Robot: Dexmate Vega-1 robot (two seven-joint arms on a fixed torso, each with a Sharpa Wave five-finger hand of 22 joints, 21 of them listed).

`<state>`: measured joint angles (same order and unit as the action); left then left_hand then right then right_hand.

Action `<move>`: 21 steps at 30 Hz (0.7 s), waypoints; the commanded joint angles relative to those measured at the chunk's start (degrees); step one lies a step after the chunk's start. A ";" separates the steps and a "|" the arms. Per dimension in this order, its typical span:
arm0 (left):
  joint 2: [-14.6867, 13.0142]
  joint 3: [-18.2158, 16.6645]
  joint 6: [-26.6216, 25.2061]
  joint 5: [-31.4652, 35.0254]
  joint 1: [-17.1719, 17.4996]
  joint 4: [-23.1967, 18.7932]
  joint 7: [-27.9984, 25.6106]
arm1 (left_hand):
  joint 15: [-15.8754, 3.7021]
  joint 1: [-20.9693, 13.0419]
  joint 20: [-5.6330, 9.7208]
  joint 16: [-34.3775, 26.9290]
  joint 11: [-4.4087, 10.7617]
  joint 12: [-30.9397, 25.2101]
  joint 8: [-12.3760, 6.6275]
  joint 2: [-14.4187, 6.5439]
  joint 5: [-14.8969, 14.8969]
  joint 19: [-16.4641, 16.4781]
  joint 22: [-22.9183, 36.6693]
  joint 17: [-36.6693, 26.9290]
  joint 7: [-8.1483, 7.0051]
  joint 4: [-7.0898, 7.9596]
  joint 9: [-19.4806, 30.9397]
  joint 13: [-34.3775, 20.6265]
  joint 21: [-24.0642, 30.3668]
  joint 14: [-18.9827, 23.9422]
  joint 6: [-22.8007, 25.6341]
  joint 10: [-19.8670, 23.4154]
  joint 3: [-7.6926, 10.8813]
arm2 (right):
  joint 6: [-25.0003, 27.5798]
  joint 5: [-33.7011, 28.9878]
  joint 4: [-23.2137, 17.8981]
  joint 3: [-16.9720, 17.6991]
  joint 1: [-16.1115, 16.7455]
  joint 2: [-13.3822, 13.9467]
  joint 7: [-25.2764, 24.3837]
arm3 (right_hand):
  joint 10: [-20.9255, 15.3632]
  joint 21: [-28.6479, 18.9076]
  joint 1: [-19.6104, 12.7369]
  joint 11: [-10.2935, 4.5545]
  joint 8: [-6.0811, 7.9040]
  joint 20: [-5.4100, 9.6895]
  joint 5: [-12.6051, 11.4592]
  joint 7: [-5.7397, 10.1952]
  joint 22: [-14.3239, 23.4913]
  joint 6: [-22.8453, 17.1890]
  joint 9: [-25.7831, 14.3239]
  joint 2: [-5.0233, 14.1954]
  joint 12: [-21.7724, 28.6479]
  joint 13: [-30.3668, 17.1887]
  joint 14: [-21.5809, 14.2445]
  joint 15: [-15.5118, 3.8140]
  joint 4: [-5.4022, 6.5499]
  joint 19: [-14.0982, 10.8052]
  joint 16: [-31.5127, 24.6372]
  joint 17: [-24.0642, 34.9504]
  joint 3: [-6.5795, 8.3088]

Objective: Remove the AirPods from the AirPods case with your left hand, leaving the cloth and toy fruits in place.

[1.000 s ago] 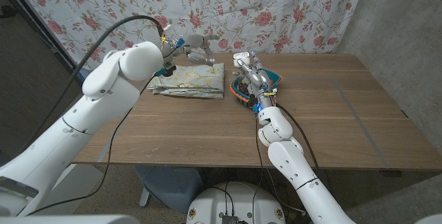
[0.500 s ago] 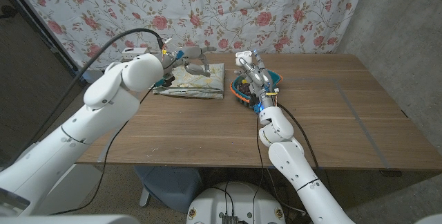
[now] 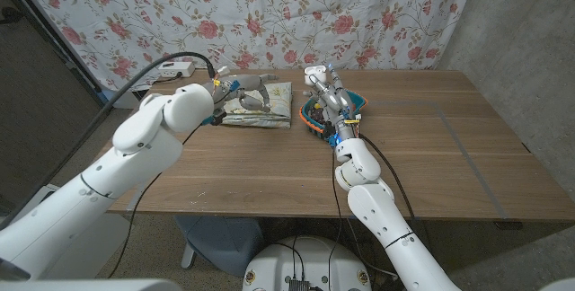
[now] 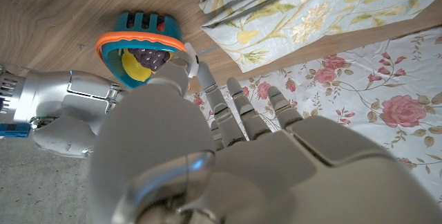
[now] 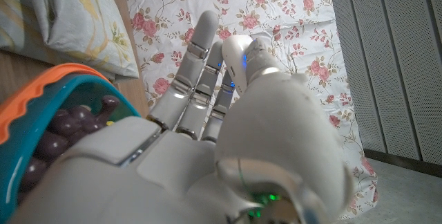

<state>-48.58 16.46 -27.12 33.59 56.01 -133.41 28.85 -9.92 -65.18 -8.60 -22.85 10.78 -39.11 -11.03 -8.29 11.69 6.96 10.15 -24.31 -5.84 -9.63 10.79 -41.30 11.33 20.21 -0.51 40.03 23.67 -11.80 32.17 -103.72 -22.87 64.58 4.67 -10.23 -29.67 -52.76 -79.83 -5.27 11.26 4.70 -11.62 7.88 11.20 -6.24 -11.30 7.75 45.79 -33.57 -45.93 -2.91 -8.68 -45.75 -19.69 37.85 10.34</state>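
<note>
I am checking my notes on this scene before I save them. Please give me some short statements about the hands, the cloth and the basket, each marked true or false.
1. The folded cloth lies on the table. True.
2. The left hand is over the cloth. True.
3. The basket is empty. False: it holds toy fruits.
4. The right hand is at the table's right edge. False: it is at the basket.

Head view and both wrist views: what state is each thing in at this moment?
cloth: folded, lying on the table.
basket: upright, filled.
toy fruits: inside the basket.
AirPods case: held up off the table; lid open or closed, cannot tell.
left hand: over the cloth, fingers extended, holding nothing.
right hand: by the basket, holds the AirPods case.
</note>
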 commanded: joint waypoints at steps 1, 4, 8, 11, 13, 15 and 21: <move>0.92 0.99 1.15 -0.82 1.39 2.51 -0.41 | -1.30 -0.32 -0.22 0.10 1.74 -0.50 0.16 -0.31 0.59 -0.05 0.08 -0.17 -0.19 0.11 0.11 -2.40 0.24 1.17 0.62 1.38 -0.18 | -0.02 -0.55 -0.52 -0.50 -0.20 -0.11 -0.55 | -5.91 -0.43 -0.69 -5.94 0.11 7.31 -0.43 0.03 0.10 -0.10 -0.21 -0.08 0.18 -0.20 -3.67 -10.59 0.14 3.85 0.15 0.11 0.01; 0.45 2.22 1.66 0.04 0.87 3.05 -0.11 | -1.33 -0.33 -0.29 0.17 1.74 -0.50 0.17 -0.30 0.60 -0.03 0.08 -0.15 -0.16 0.12 0.11 -2.36 0.24 1.15 0.61 1.33 -0.17 | -0.01 -0.62 -0.77 -0.55 -0.22 -0.08 -0.73 | -5.93 -0.51 -0.69 -5.89 0.11 7.31 -0.43 0.02 0.10 -0.10 -0.21 -0.08 0.21 -0.26 -3.69 -10.59 0.14 3.89 0.16 0.12 0.00; 0.82 3.13 2.33 0.78 0.52 3.86 0.56 | -1.33 -0.33 -0.33 0.25 1.75 -0.59 0.17 -0.32 0.60 -0.05 0.08 -0.14 -0.14 0.16 0.11 -2.39 0.24 1.14 0.64 1.35 -0.17 | 0.14 -0.72 -1.00 -0.63 -0.35 0.01 -0.91 | -6.01 -0.61 -0.70 -5.90 0.11 7.31 -0.43 0.03 0.09 -0.10 -0.21 -0.08 0.24 -0.28 -3.72 -10.59 0.14 3.94 0.18 0.12 -0.01; 1.46 4.06 2.89 -0.21 0.33 5.38 0.94 | -1.36 -0.36 -0.32 0.27 1.75 -0.54 0.18 -0.30 0.60 -0.05 0.08 -0.16 -0.16 0.16 0.11 -2.29 0.23 1.14 0.64 1.23 -0.20 | 0.23 -0.71 -1.06 -0.66 -0.42 0.03 -1.01 | -5.92 -0.68 -0.70 -5.90 0.11 7.31 -0.44 0.06 0.09 -0.09 -0.21 -0.09 0.17 -0.23 -3.73 -10.60 0.14 3.98 0.18 0.13 -0.02; 0.73 5.53 3.28 2.17 -0.23 5.42 1.10 | -1.35 -0.36 -0.32 0.29 1.74 -0.57 0.18 -0.28 0.60 -0.06 0.08 -0.17 -0.18 0.17 0.11 -2.29 0.23 1.14 0.64 1.23 -0.22 | 0.38 -0.69 -1.13 -0.67 -0.49 0.07 -1.07 | -5.95 -0.72 -0.70 -5.90 0.10 7.31 -0.44 0.02 0.09 -0.09 -0.21 -0.09 0.18 -0.24 -3.75 -10.60 0.14 4.00 0.19 0.13 -0.02; 1.65 4.50 3.03 0.11 0.08 5.88 1.49 | -1.33 -0.38 -0.33 0.32 1.74 -0.57 0.20 -0.29 0.60 -0.06 0.08 -0.18 -0.24 0.18 0.11 -2.24 0.23 1.13 0.62 1.22 -0.23 | 0.50 -0.76 -1.25 -0.67 -0.56 0.10 -1.22 | -5.93 -0.76 -0.70 -5.91 0.12 7.31 -0.44 0.03 0.08 -0.14 -0.21 -0.10 0.16 -0.23 -3.76 -10.60 0.14 4.01 0.19 0.14 -0.03; 1.69 5.16 3.51 0.55 -0.38 7.47 1.35 | -1.28 -0.47 -0.35 0.35 1.73 -0.70 0.17 -0.31 0.61 -0.06 0.09 -0.22 -0.27 0.17 0.11 -2.22 0.23 1.17 0.72 1.25 -0.26 | 0.56 -0.95 -1.50 -0.63 -0.67 0.16 -1.57 | -5.93 -0.88 -0.72 -5.93 0.11 7.31 -0.44 0.09 0.08 -0.12 -0.21 -0.11 0.16 -0.24 -3.78 -10.60 0.13 4.08 0.22 0.14 -0.03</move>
<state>-47.50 20.17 -24.62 34.01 56.24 -128.70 29.65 -10.03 -65.32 -8.60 -22.85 11.10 -39.43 -11.03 -8.14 12.14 6.96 10.15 -24.30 -5.83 -9.63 10.79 -41.30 11.33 20.53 0.10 39.71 23.67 -11.65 31.49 -104.70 -23.45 64.17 4.69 -11.22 -29.68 -53.25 -79.87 -5.28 11.26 4.70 -11.62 7.88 11.20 -6.24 -11.31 7.79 45.51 -33.60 -45.93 -2.91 -8.68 -45.75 -19.47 37.82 10.34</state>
